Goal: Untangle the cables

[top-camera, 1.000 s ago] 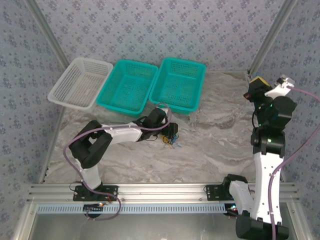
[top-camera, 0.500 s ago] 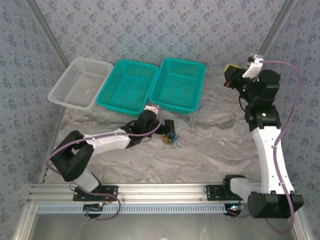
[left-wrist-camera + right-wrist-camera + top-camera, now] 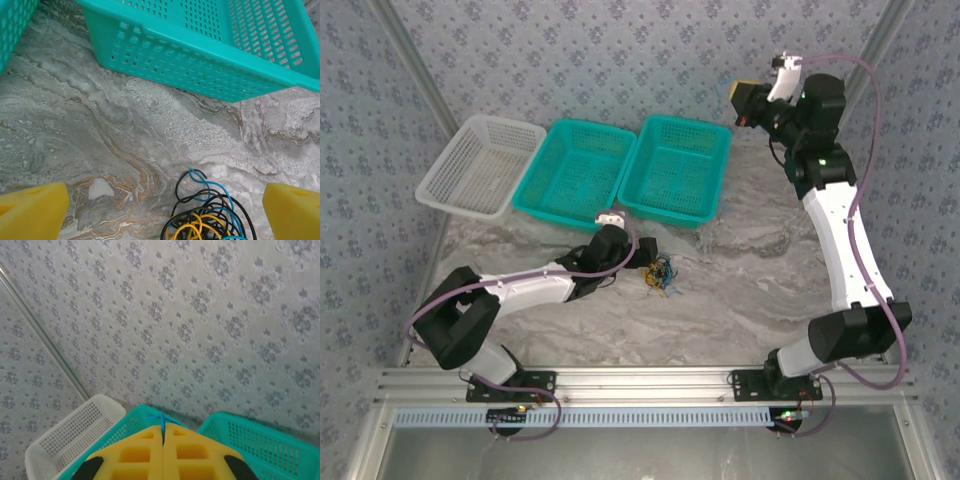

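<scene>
Left wrist view puts the cables (image 3: 207, 220) right below us: a small knot of black, yellow and blue wire lying on the desk (image 3: 75, 125). It sits just in front of a teal basket (image 3: 200, 55), between the spread yellow pads of the left end effector (image 3: 161, 212), which stands wide and holds nothing. We judge the knot light, limp and a little springy, likely to drag along whole if one strand is pulled. A loop standing clear at its edge, such as the blue one on the basket side, looks to us the best place to pinch. The right end effector (image 3: 163, 429) hangs high near the back wall, pads pressed together, with a short blue strand (image 3: 159, 421) poking from the seam, apparently pinched there. Open desk lies to the right of the knot and on its near side. The basket wall crowds the far side, so we would draw strands away from it.
</scene>
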